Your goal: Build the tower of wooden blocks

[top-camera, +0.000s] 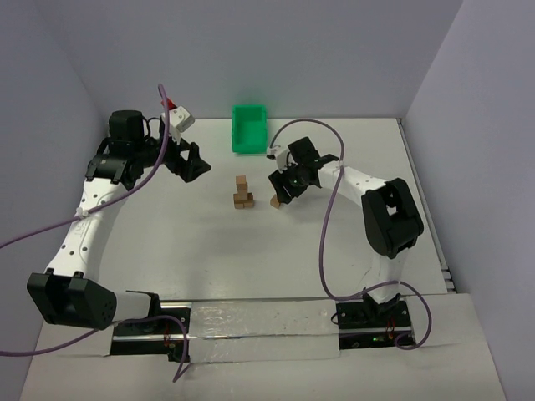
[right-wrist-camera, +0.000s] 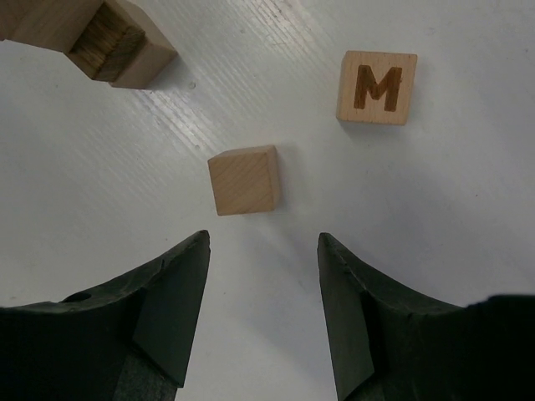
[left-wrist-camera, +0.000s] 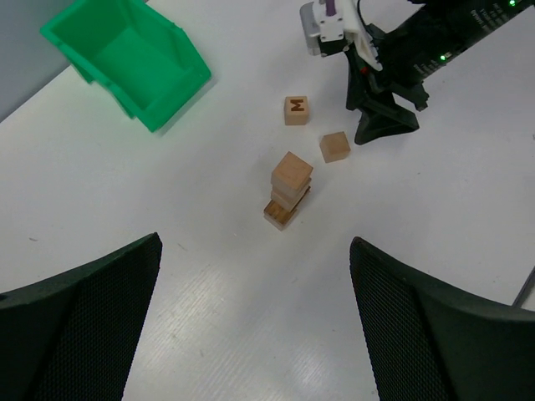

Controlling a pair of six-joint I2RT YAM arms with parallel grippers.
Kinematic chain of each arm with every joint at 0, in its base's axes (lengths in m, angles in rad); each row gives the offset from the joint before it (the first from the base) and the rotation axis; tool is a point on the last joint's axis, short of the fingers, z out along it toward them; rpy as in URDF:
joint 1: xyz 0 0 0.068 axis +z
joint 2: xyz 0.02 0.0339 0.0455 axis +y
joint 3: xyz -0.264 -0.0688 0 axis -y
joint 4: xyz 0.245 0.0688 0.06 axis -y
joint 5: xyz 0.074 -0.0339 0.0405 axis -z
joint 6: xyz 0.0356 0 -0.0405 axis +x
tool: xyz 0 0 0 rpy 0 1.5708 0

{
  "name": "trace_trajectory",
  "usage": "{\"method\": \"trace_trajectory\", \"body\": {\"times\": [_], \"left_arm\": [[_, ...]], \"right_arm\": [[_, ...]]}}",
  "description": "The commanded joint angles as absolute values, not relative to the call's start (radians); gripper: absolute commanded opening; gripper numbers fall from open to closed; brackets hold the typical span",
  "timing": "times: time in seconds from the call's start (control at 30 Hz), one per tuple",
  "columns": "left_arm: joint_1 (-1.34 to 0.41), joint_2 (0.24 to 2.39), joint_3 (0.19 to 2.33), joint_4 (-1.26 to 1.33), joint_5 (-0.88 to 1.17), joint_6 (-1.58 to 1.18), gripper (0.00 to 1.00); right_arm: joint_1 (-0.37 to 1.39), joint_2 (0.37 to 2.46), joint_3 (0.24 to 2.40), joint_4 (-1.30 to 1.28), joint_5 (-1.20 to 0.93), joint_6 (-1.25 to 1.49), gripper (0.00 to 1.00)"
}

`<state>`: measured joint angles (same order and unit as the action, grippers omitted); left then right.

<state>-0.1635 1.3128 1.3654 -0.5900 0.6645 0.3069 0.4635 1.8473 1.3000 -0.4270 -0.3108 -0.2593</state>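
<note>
**As the right arm hovered, a plain cube lay just ahead of its jaws**

While the left gripper [top-camera: 189, 159] hung open and empty at the left of the table, well apart from the work, its wrist view looked down on the whole layout between its spread fingers. Behind and to its right sat the green bin [top-camera: 247, 146], no blocks visible in it. At mid-table stood the tower [top-camera: 243, 194], a short column one cube wide on a wider base, upper cubes slightly twisted against each other.

Just right of the tower lay a plain cube [right-wrist-camera: 244, 180], flat on the table and touching nothing. The right gripper [right-wrist-camera: 263, 238] was directly over this spot, jaws apart, holding nothing. In the right wrist view the cube sat just beyond the fingertips, offset toward the left finger, its faces turned a little off the jaw line. Being a cube, it offered no long axis to favour.

Farther out lay the M block [right-wrist-camera: 377, 87], letter up.

Judgement: the right arm was far nearer. A short advance, a small wrist turn, then descent should seat the cube between the pads.
</note>
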Motion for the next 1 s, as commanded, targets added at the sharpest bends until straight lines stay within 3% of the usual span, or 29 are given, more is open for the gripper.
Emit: {"method": "trace_trajectory", "body": {"times": [0.0,0.97], "left_arm": [[-0.158,1.295,1.357,-0.575,0.739,0.307,0.99],[-0.156,1.315,1.336,-0.562,0.758,0.324,0.99]], "right_arm": [[0.478,1.882,1.38,-0.396,-0.285,-0.275,0.62],[0.519,1.988,1.468,-0.465,-0.283,-0.298,0.63]]}}
